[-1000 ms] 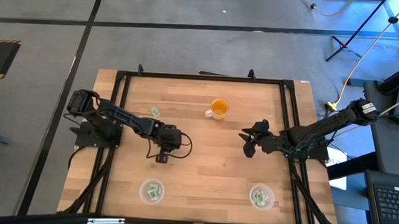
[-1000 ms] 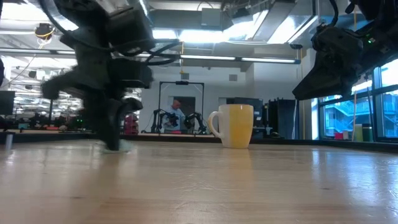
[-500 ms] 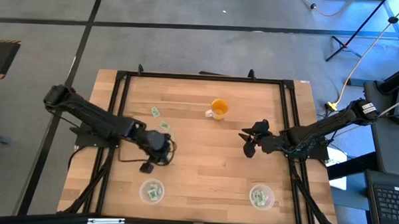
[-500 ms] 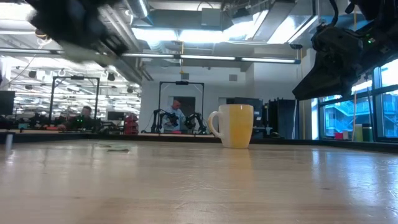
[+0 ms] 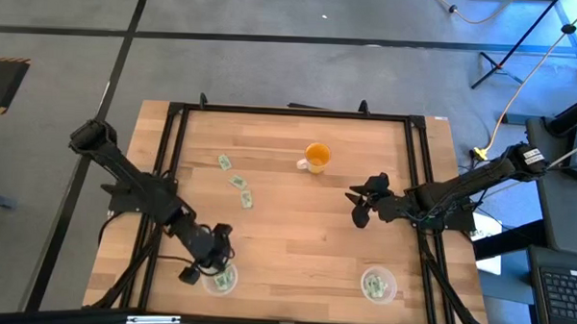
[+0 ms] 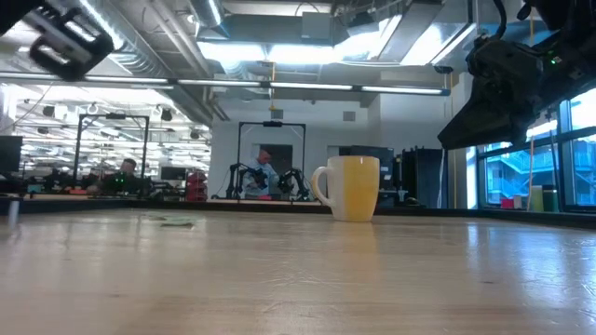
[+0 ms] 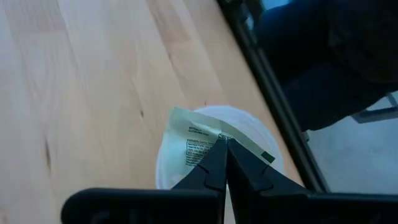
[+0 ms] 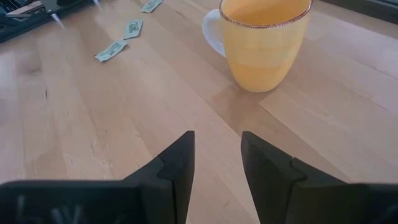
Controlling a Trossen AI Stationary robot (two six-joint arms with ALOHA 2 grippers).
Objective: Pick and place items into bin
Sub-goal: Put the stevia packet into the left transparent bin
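My left gripper (image 7: 222, 144) hangs over the left clear round bin (image 7: 245, 121) near the table's near edge (image 5: 215, 263) and is shut on one green-and-white packet (image 7: 198, 133). That bin (image 5: 222, 279) holds packets, and so does the right bin (image 5: 378, 284). Three more packets (image 5: 224, 161), (image 5: 237, 180), (image 5: 246, 198) lie flat on the wood left of the orange mug (image 5: 317, 157). My right gripper (image 5: 364, 198) hovers open at the table's right side; its wrist view looks at the mug (image 8: 267, 37) and the packets (image 8: 112, 50). My left gripper pinches the packet between its two fingertips (image 7: 214, 163) at one long edge (image 7: 211, 142), near the packet's middle. The packet is lifted clear and lies roughly flat over the bin's opening. Its green-marked end (image 7: 267, 155) sticks out to one side.
A black frame rail (image 5: 163, 177) runs along the table's left, far and right sides. The mug stands upright at the table's far centre (image 6: 349, 186). Bare wood lies between the two bins and around the table's middle.
My left gripper has risen from the table's middle, where it stood down at the packets, and has swung toward the near edge until it is over the left bin. With the arm gone from there, the three loose packets show. The right arm has kept still.
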